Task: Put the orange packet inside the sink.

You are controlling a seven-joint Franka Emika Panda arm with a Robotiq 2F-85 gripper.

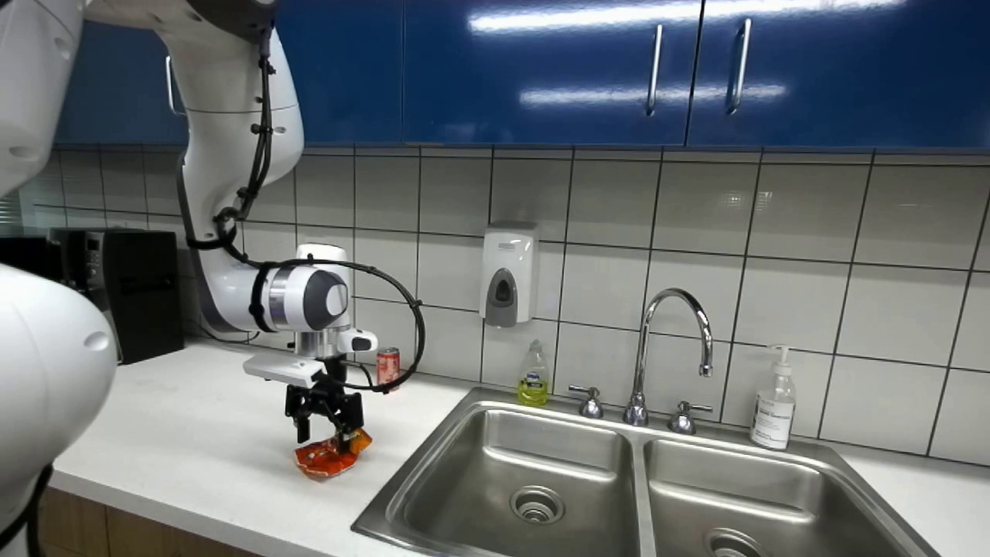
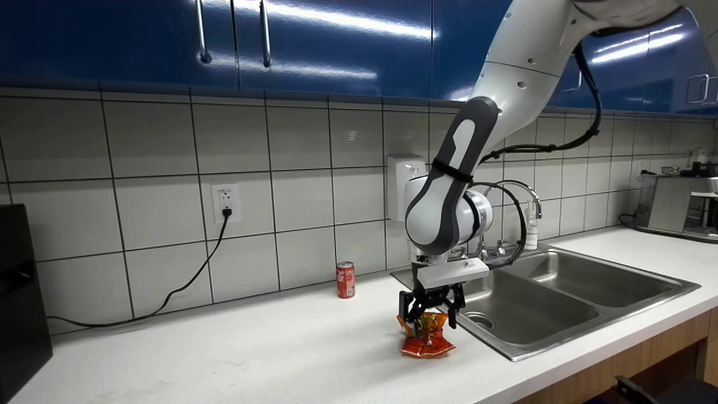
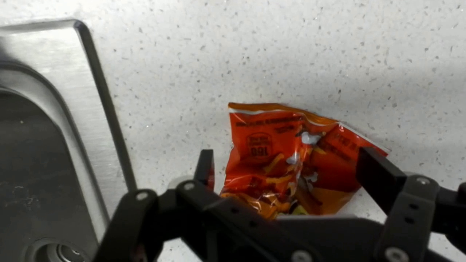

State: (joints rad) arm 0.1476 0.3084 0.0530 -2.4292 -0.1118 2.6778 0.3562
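The orange packet (image 1: 321,460) lies crumpled on the white counter, to one side of the steel sink (image 1: 418,478). It is orange-red with a lighter orange end, and it also shows in an exterior view (image 2: 428,343) and in the wrist view (image 3: 265,145). My gripper (image 1: 325,435) points down over the packet, low to the counter. In the wrist view my gripper (image 3: 291,167) is open, with the packet between its spread fingers. A gap shows between the packet and one finger; the other finger overlaps the packet's edge. The packet's near end is hidden behind the gripper.
The sink has two basins and a chrome faucet (image 1: 643,356). A dish soap bottle (image 1: 534,377) and a sanitizer bottle (image 1: 774,406) stand behind it. A red can (image 2: 345,279) stands near the wall. A black machine (image 1: 131,290) is at the counter's far end.
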